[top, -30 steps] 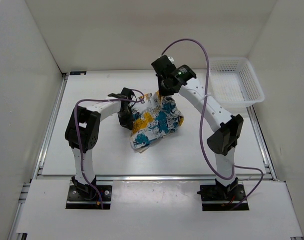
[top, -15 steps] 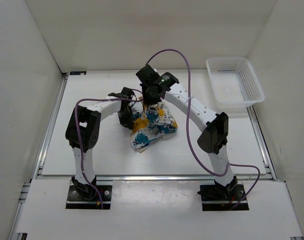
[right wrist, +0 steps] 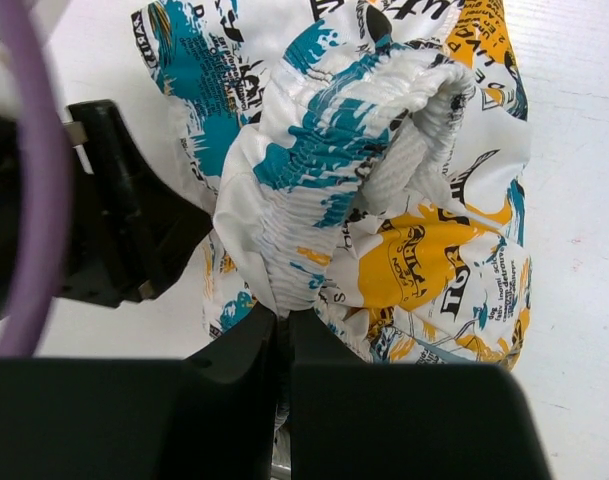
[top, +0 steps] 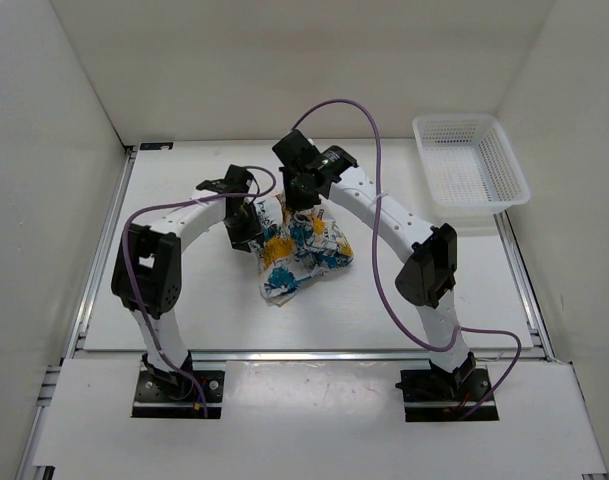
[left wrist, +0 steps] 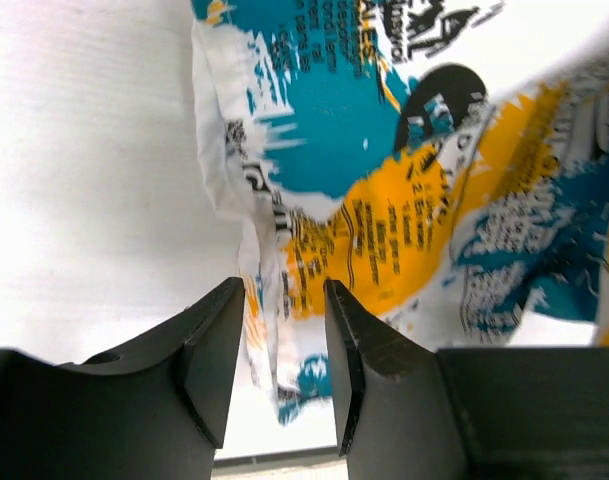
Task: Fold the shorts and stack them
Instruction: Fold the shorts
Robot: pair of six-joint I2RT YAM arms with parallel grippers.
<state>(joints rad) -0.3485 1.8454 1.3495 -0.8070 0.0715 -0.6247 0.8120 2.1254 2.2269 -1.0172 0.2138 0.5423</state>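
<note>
Status check: the soft white fabric shorts with the busy teal, orange-yellow and black lettered print are crumpled in a heap mid-way across the white table, between the two arms. Their long axis runs diagonally, with the near end pointing toward the left arm's base and the far end up by the right gripper. That gripper's jaws are pinched tight on the gathered elastic waistband, which bunches into a hump. The left gripper sits at the heap's left edge, jaws partway apart with nothing clamped. Honestly can't tell if a fingertip brushes the fabric. A white plastic mesh basket sits well apart, far right.
</note>
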